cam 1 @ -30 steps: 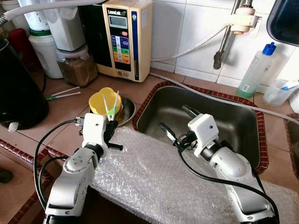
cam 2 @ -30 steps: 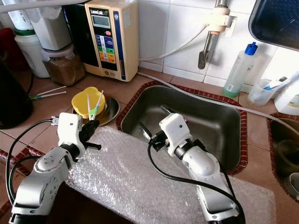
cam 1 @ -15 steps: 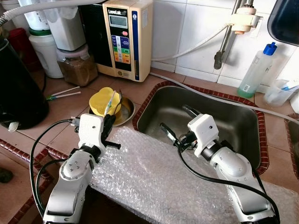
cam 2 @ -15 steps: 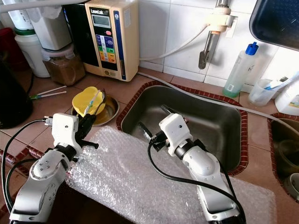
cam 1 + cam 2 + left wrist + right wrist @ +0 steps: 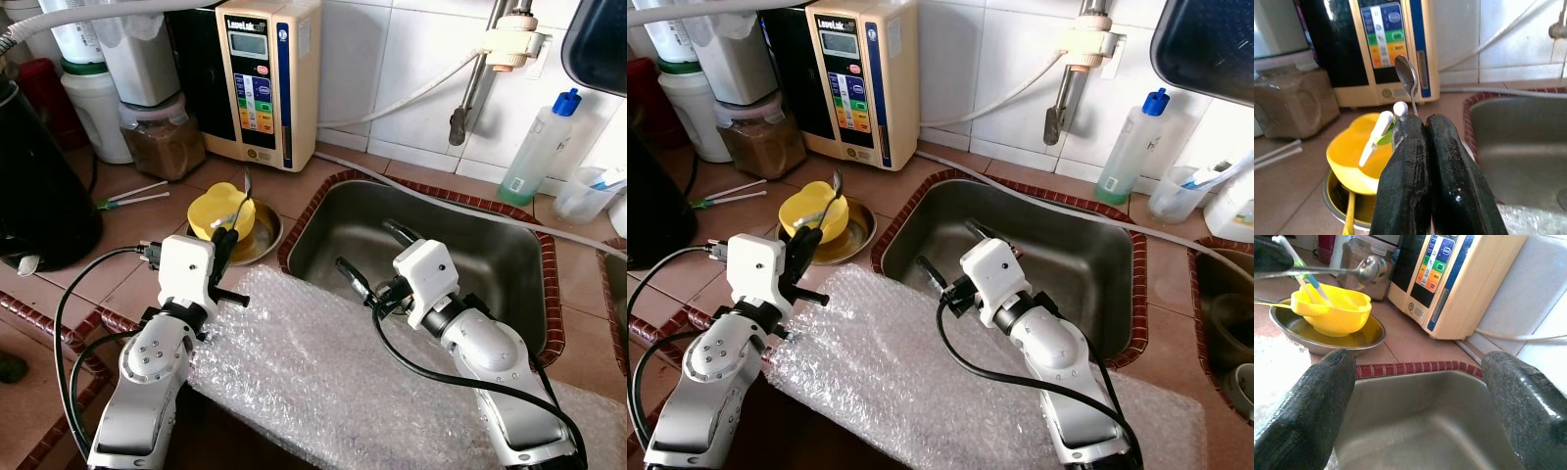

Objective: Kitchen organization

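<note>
I see the left hand with its two black fingers pressed together on the handle of a metal spoon, which stands up from the fingertips with its bowl uppermost. The same pinch appears to hold two white sticks with a green part, though I cannot tell exactly how they are gripped. The left hand sits above the near edge of a yellow bowl, which rests inside a shallow metal dish on the tiled counter, just left of the sink. A yellow utensil handle lies in the dish beneath the bowl. The right hand hovers over the near left part of the sink with its fingers spread wide and nothing between them. A sheet of bubble wrap lies across the front edge of the counter under both arms. Behind the bowl, a beige water appliance stands against the tiled wall.
</note>
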Controlling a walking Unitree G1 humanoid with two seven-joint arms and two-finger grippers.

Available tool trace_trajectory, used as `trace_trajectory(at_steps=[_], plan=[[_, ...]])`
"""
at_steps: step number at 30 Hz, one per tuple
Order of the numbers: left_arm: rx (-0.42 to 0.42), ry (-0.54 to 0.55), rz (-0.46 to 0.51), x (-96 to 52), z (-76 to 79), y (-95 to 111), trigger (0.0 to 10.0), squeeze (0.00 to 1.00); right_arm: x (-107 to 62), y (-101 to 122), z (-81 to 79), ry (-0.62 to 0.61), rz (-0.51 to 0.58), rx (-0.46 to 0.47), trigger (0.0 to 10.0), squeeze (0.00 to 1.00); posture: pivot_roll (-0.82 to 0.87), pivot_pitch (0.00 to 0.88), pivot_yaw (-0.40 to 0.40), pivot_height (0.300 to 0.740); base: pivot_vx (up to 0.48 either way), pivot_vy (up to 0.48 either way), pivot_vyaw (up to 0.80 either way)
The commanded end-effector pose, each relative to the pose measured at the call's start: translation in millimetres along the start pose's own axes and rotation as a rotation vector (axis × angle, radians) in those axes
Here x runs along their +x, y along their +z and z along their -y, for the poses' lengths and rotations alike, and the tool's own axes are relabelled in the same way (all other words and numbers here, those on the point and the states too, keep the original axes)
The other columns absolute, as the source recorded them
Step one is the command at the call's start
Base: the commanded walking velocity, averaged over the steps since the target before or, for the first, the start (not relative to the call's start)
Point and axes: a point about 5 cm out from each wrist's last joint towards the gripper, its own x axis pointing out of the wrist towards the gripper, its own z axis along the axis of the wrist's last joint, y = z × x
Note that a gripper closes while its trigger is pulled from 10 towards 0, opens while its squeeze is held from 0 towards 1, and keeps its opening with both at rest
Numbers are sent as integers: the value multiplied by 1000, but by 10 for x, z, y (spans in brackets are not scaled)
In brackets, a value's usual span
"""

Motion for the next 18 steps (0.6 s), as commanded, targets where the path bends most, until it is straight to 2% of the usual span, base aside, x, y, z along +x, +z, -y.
trace_trajectory(at_steps=[1, 10, 13, 14, 16, 18], plan=[[18, -9, 29, 25, 19, 47, 0, 0, 22, 15, 7, 3, 8, -11, 10000, 0, 16, 0, 4, 740, 0, 0, 0], [14, -2, 12, 34, 21, -15, 0, 0, 28, 7, 4, 0, 6, -14, 10000, 0, 16, 0, 4, 740, 0, 0, 0], [-3, 9, -2, 36, 18, -47, 1647, 0, 27, 3, -3, 1, 6, -16, 10000, 0, 13, 0, 6, 740, 0, 0, 0], [2, 10, 0, 37, 16, -49, 1373, 0, 26, 2, -4, 1, 5, -17, 10000, 0, 13, 0, 6, 740, 0, 0, 0], [18, 0, 12, 47, 26, -34, 0, 0, 22, -2, -5, 1, 3, -18, 10000, 0, 13, 0, 5, 740, 0, 0, 0], [25, -12, 22, 56, 44, -17, 0, 0, 19, -7, -5, 1, 2, -19, 10000, 0, 13, 0, 5, 740, 0, 0, 0]])
